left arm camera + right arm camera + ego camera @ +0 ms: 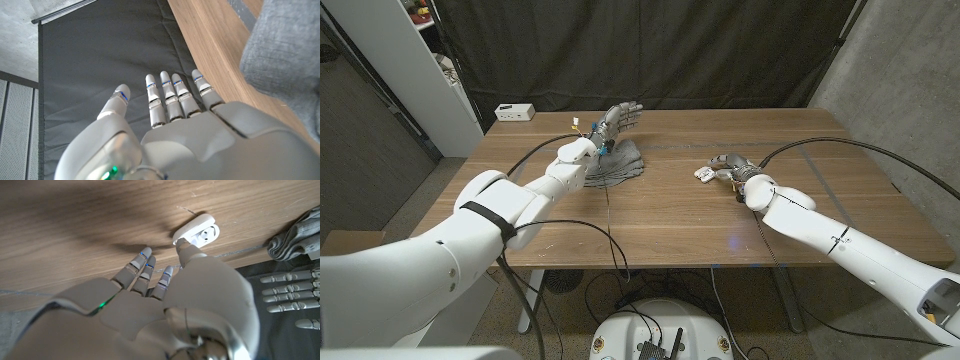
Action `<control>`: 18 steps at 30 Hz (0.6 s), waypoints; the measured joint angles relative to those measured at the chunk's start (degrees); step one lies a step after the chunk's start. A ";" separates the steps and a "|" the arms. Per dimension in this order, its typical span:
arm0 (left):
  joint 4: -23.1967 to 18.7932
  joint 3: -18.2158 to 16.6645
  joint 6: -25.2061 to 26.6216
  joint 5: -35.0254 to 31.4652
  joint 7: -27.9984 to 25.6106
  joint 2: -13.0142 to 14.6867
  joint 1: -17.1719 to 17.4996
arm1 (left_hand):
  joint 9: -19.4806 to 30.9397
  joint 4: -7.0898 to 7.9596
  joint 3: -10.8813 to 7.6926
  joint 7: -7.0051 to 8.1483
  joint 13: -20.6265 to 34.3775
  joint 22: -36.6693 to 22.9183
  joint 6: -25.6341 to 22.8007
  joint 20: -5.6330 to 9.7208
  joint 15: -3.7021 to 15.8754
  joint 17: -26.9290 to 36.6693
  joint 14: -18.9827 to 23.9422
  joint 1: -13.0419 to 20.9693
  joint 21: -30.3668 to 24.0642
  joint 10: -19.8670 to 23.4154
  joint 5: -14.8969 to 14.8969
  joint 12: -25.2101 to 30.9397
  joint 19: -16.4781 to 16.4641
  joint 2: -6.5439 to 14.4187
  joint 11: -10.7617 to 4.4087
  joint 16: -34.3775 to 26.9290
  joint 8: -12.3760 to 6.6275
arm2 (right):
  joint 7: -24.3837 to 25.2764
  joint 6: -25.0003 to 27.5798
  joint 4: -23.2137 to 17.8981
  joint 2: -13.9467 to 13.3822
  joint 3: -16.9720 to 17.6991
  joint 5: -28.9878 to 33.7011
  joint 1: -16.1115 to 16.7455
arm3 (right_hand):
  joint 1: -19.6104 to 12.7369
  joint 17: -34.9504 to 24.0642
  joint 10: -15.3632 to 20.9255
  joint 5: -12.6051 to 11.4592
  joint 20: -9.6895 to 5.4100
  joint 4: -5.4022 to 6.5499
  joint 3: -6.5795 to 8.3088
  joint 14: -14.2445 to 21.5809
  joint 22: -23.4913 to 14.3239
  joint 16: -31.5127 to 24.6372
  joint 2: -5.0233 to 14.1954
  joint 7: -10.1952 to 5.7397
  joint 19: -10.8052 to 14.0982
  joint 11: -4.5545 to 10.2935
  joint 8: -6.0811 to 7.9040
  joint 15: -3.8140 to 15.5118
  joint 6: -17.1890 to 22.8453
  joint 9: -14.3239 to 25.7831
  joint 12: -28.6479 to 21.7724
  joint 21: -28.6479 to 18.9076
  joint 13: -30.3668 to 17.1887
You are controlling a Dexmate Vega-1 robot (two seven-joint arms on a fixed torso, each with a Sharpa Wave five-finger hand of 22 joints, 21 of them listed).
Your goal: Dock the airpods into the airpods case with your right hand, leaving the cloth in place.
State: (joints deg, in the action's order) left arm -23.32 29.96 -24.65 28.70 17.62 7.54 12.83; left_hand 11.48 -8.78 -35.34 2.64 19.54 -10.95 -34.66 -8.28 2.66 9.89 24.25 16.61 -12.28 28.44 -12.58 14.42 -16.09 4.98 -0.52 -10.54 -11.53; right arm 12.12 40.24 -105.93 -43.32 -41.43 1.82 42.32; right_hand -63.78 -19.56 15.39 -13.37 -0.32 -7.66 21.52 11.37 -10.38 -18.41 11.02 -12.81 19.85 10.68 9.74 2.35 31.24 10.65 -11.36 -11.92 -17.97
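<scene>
The white airpods case (703, 173) lies open on the wooden table (670, 215), right of centre. In the right wrist view the case (200, 230) shows a dark slot inside, and I cannot make out a loose airpod. My right hand (732, 168) is just beside the case, one fingertip (183, 244) touching its rim, the other fingers spread toward the tabletop with nothing in them. The grey cloth (620, 163) lies crumpled left of centre. My left hand (618, 120) hovers above the cloth's far edge, fingers straight and holding nothing; the cloth (285, 55) shows beside it.
A small white box (515, 112) stands at the table's back left corner. A thin cable (610, 215) runs across the table from the cloth toward the front edge. A black curtain (700, 50) hangs behind the table, and a white shelf (420, 60) stands at the left.
</scene>
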 measured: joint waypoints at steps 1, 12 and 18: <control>-0.23 0.01 -0.06 0.00 -0.08 0.07 0.12 | 0.00 0.00 0.00 0.00 0.00 0.00 0.00 0.00 0.00 0.00 0.00 0.00 0.00 0.00 0.00 0.00 0.00 0.00 0.00 0.00 0.00 | -0.18 -0.08 0.07 -0.07 -0.03 0.00 -0.07 | -0.18 0.00 0.00 0.00 0.00 0.00 0.00 0.00 0.00 0.00 -0.18 0.15 0.00 0.00 0.00 0.00 -0.16 0.00 0.00 0.00 0.00; -5.43 0.29 0.03 0.01 -1.26 1.43 2.57 | 0.00 0.00 0.00 0.00 0.00 0.00 0.00 0.00 0.00 0.00 0.00 0.00 0.00 0.00 0.00 0.00 0.00 0.00 0.00 0.00 0.00 | -2.55 -2.46 0.98 -0.88 -0.34 0.36 -0.80 | -0.31 -0.27 0.06 -0.15 0.00 0.12 -0.12 0.00 -0.03 -0.24 -0.31 0.03 0.01 0.05 0.77 0.00 0.67 0.16 -0.40 -0.01 0.00; -8.51 0.48 1.57 0.01 -3.07 2.23 3.86 | 0.00 0.00 0.00 0.00 0.00 0.00 0.00 0.00 0.00 0.00 0.00 0.00 0.00 0.00 0.00 0.00 0.00 0.00 0.00 0.00 0.00 | -3.23 -3.91 2.19 -1.08 -0.35 0.76 -1.20 | 0.65 -0.53 1.10 0.31 -0.21 0.89 -0.90 0.53 0.00 -0.89 -0.34 -0.02 0.22 0.38 2.03 -0.10 4.18 0.42 -1.16 -0.40 0.00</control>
State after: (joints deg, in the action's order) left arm -31.83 30.43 -23.08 28.71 14.55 9.77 16.69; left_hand 11.48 -8.78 -35.34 2.63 19.54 -10.95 -34.66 -8.28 2.66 9.89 24.25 16.61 -12.28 28.44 -12.57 14.42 -16.09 4.98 -0.52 -10.54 -11.53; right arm 8.88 36.33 -103.75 -44.40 -41.78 2.58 41.12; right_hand -63.13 -20.09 16.49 -13.06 -0.52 -6.77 20.62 11.90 -10.38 -19.31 10.69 -12.83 20.07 11.06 11.78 2.24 35.42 11.08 -12.53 -12.32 -17.97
